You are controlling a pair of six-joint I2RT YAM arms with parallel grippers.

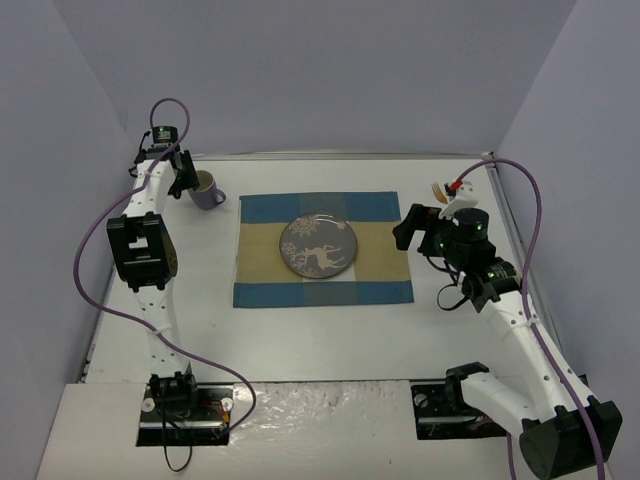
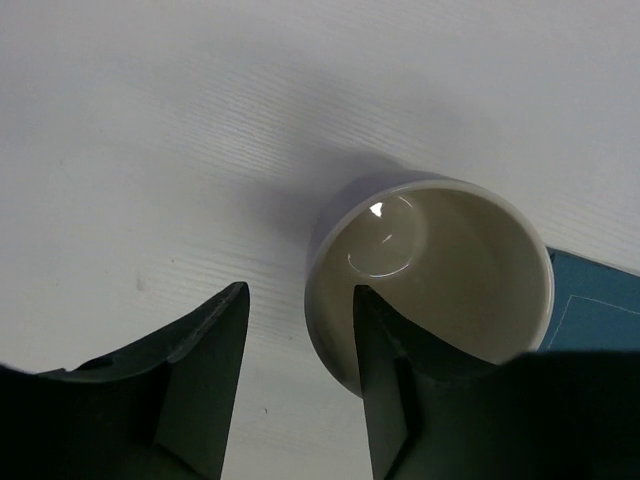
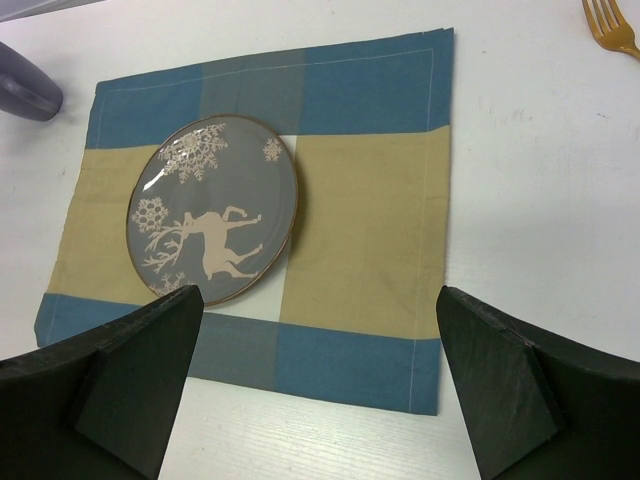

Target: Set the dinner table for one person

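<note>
The white dinner table holds a blue-and-tan checked placemat with a grey reindeer plate on it. A lilac mug with a cream inside stands upright at the placemat's far left. My left gripper is closing on the mug. In the left wrist view its jaws straddle the mug's near wall, with a gap on the outer side. My right gripper is open and empty over the placemat's right edge. A gold fork lies at the far right.
Pale lilac walls enclose the table on three sides. The fork's tines show at the right wrist view's top right corner, the mug at its top left. Both arm bases stand at the near edge.
</note>
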